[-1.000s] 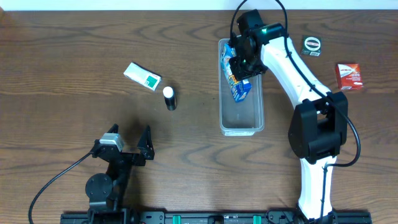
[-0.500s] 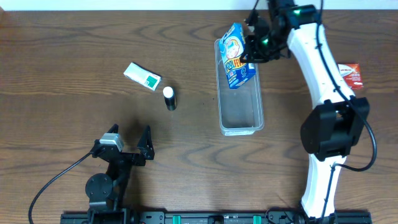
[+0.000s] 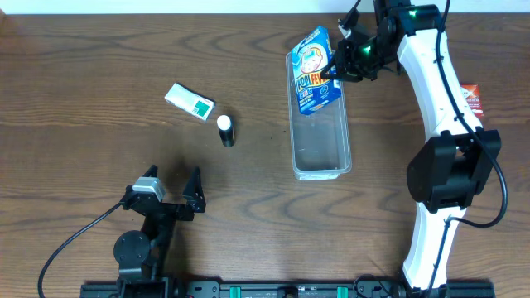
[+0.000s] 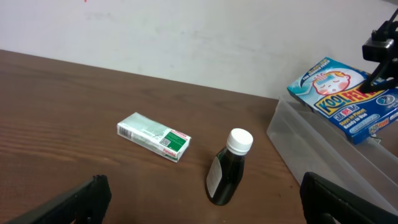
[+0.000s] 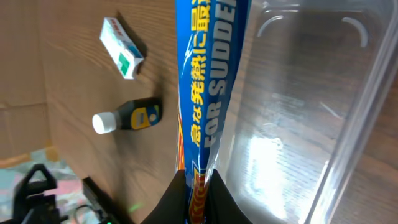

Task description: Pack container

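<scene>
The container (image 3: pixel 321 149) is a clear long plastic bin at the table's middle right; it also shows in the left wrist view (image 4: pixel 336 163) and the right wrist view (image 5: pixel 311 112). My right gripper (image 3: pixel 341 68) is shut on a blue flat cooling-sheet box (image 3: pixel 313 70) and holds it tilted above the bin's far end. The box shows edge-on between the fingers in the right wrist view (image 5: pixel 208 81). My left gripper (image 3: pixel 174 192) is open and empty near the table's front left.
A white and green small box (image 3: pixel 189 101) and a dark bottle with a white cap (image 3: pixel 225 130) lie left of the bin. A red box (image 3: pixel 472 98) lies at the right edge, partly behind my right arm.
My right gripper has lifted the blue box up out of the bin and carried it toward the far end. The left arm has not moved.
</scene>
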`<act>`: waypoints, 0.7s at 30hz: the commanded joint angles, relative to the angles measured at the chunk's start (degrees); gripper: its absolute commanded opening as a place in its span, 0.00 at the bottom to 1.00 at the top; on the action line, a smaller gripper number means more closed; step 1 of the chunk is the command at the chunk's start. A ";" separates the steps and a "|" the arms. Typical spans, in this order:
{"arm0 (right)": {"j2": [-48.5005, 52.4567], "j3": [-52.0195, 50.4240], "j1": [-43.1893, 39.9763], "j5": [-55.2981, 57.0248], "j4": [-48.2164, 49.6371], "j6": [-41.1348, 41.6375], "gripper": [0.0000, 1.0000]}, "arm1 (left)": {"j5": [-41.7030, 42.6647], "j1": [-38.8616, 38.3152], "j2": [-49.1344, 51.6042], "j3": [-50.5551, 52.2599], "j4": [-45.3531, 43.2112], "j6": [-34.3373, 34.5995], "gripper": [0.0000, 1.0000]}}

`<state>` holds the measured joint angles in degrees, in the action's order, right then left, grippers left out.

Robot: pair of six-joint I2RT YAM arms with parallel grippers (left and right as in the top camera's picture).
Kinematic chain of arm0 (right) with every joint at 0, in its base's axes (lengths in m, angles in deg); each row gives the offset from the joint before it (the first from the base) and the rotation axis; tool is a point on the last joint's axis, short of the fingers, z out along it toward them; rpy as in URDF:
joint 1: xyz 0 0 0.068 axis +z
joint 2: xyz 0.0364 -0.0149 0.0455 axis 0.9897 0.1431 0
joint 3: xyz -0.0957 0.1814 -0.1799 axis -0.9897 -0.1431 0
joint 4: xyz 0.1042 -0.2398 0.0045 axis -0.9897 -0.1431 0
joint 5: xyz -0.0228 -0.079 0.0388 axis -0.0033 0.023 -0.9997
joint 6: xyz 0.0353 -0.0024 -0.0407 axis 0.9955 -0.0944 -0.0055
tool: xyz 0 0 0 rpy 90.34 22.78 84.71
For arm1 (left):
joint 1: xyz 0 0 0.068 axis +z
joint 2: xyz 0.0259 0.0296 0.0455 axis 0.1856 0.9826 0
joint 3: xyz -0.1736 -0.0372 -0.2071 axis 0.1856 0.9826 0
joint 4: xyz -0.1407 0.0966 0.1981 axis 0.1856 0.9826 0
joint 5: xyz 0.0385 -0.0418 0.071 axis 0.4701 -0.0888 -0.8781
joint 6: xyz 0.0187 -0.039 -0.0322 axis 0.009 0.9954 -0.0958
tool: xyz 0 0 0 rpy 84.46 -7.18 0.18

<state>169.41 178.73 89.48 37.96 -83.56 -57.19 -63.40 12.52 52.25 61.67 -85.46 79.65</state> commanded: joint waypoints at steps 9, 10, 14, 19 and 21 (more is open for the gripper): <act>-1.95 -2.40 -0.09 -3.43 0.00 3.41 0.51 | 0.81 0.26 -0.35 0.92 2.08 0.24 0.98; -1.95 -2.62 -0.09 -3.43 0.13 3.48 0.61 | 0.81 0.26 -0.35 0.92 2.08 0.24 0.98; -1.95 -2.84 -0.09 -3.26 0.20 3.48 0.76 | 0.81 0.26 -0.35 0.92 2.08 0.24 0.98; -2.14 -2.64 -0.13 -1.77 0.42 3.45 0.81 | 0.81 0.26 -0.35 0.92 2.08 0.24 0.98; -2.69 -2.23 0.26 -1.77 0.35 1.84 0.75 | 0.81 0.26 -0.35 0.92 2.08 0.24 0.98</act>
<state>169.41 176.15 89.50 36.32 -83.32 -54.24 -63.40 12.52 52.25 61.67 -85.46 79.65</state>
